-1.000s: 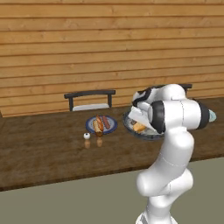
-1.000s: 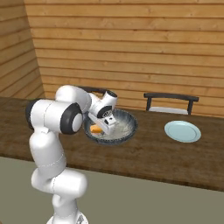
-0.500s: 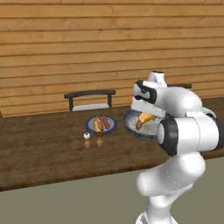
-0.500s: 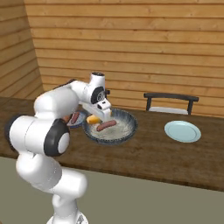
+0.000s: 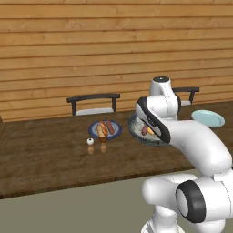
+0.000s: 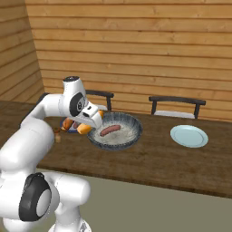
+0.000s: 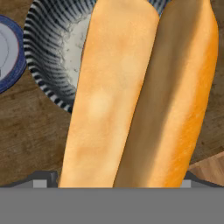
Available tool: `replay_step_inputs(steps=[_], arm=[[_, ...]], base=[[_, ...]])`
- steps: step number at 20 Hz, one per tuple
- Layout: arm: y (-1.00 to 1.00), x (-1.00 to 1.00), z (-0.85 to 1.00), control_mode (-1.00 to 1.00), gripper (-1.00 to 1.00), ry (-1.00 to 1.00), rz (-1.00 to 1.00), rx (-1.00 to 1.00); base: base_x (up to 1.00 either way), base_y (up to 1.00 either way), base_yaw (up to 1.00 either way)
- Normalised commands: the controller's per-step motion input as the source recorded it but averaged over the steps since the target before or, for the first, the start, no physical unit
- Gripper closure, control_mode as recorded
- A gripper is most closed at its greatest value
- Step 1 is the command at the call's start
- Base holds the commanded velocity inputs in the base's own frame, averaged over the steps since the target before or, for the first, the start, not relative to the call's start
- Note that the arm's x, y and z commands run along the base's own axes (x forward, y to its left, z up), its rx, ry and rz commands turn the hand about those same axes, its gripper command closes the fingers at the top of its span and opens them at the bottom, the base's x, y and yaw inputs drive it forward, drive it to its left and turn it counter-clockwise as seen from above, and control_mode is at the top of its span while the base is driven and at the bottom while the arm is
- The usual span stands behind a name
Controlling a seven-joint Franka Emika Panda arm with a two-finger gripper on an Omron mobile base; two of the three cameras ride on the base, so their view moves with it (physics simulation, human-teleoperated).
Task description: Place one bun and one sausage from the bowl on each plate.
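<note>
My gripper (image 6: 85,128) is shut on an orange-brown bun (image 7: 135,92) that hides the fingertips in the hand view. It hangs over the left rim of the grey-blue streaked bowl (image 6: 131,121), toward the dark blue-rimmed plate (image 7: 6,52). One sausage (image 6: 111,130) lies inside the bowl (image 5: 134,125). The dark blue-rimmed plate (image 5: 116,132) carries a bun (image 5: 102,131) and a sausage (image 5: 109,126). To the right of the bowl sits the pale light blue plate (image 6: 189,136), bare; it also appears past my arm (image 5: 208,118).
The things stand on a long dark wooden table (image 5: 45,159) in front of a plank wall. Two dark chairs (image 6: 176,102) stand behind the table. A small white shaker (image 5: 90,141) and a brown one (image 5: 103,147) stand in front of the dark blue-rimmed plate.
The gripper rose out of the bowl with the bun and shifted toward the bowl's left rim. The arm's elbow swung round. The sausage in the bowl came into sight.
</note>
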Motion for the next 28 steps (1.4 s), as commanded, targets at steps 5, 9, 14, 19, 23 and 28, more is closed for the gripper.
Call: replay_step_inputs(steps=[5, 9, 14, 19, 23, 28], arm=[[-0.17, -0.2, 0.0, -1.0, 1.0, 0.0, 0.07, 0.01], [0.0, 0.0, 0.0, 1.0, 1.0, 0.0, 0.0, 0.0], [0.0, 0.0, 0.0, 1.0, 1.0, 0.0, 0.0, 0.0], [0.0, 0.0, 0.0, 1.0, 1.0, 0.0, 0.0, 0.0], [0.0, 0.0, 0.0, 1.0, 1.0, 0.0, 0.0, 0.0], [0.0, 0.0, 0.0, 1.0, 1.0, 0.0, 0.0, 0.0]], base=[[0.0, 0.0, 0.0], [0.0, 0.0, 0.0], [0.0, -0.68, 0.02], [0.01, -0.91, 0.0], [0.03, -0.44, 0.0], [0.48, -0.01, -0.02]])
